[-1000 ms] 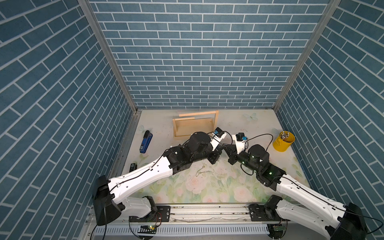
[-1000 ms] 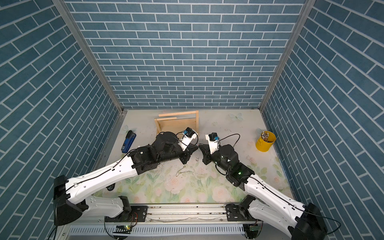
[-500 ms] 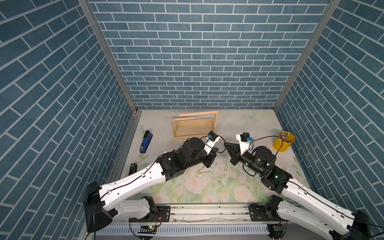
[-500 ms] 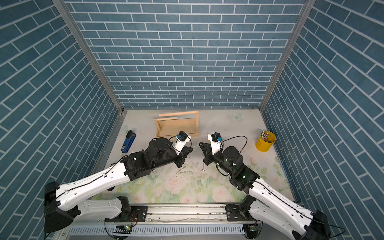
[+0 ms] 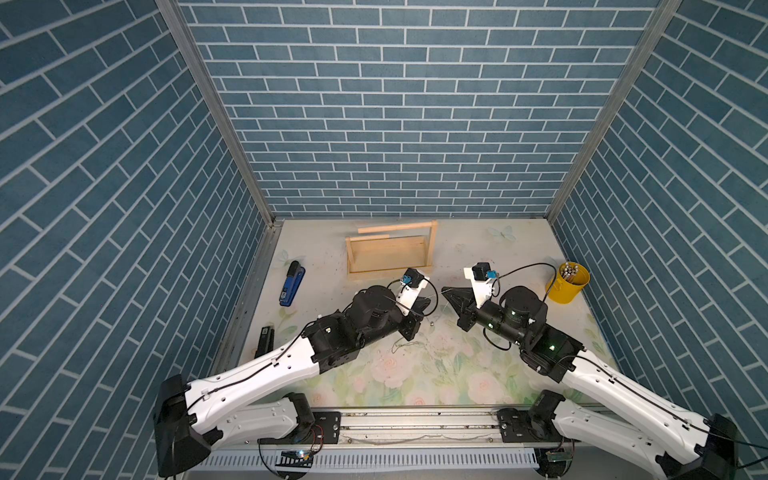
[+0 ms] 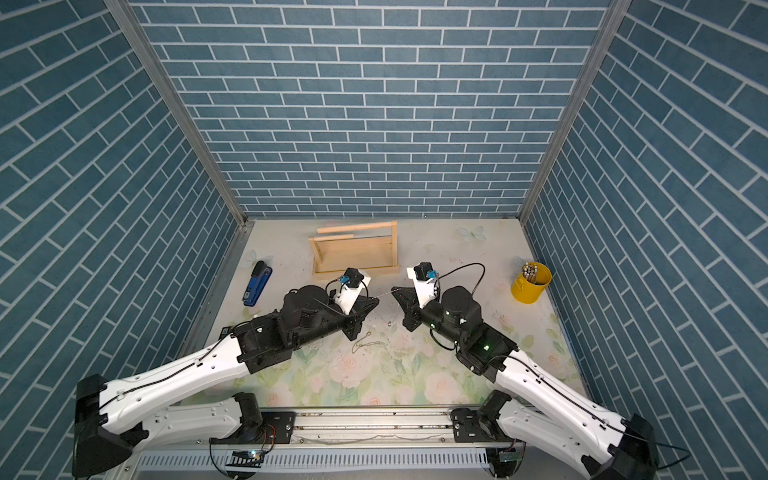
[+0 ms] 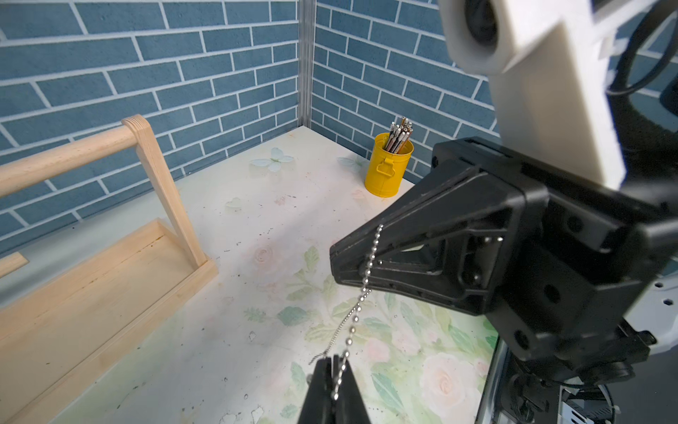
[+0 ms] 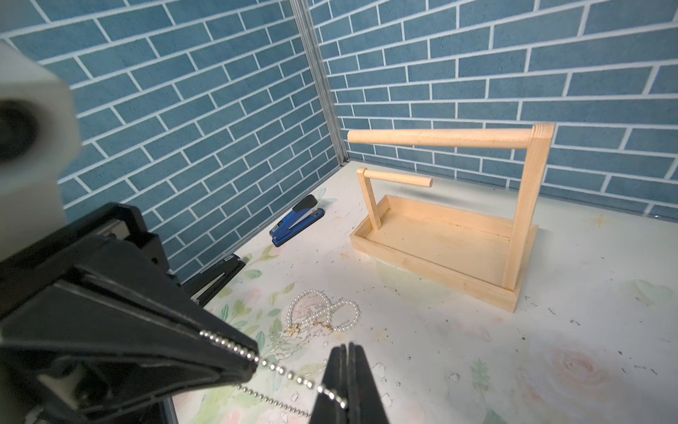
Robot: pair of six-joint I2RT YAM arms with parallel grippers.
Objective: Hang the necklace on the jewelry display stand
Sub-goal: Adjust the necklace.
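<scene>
You're working with two grippers, the left gripper and the right gripper. I'm counting one jewelry display stand and one yellow cup. Two staplers are lying out: blue stapler, black stapler. Three necklaces are showing: ball chain, pearl strand, thin gold chain.
</scene>
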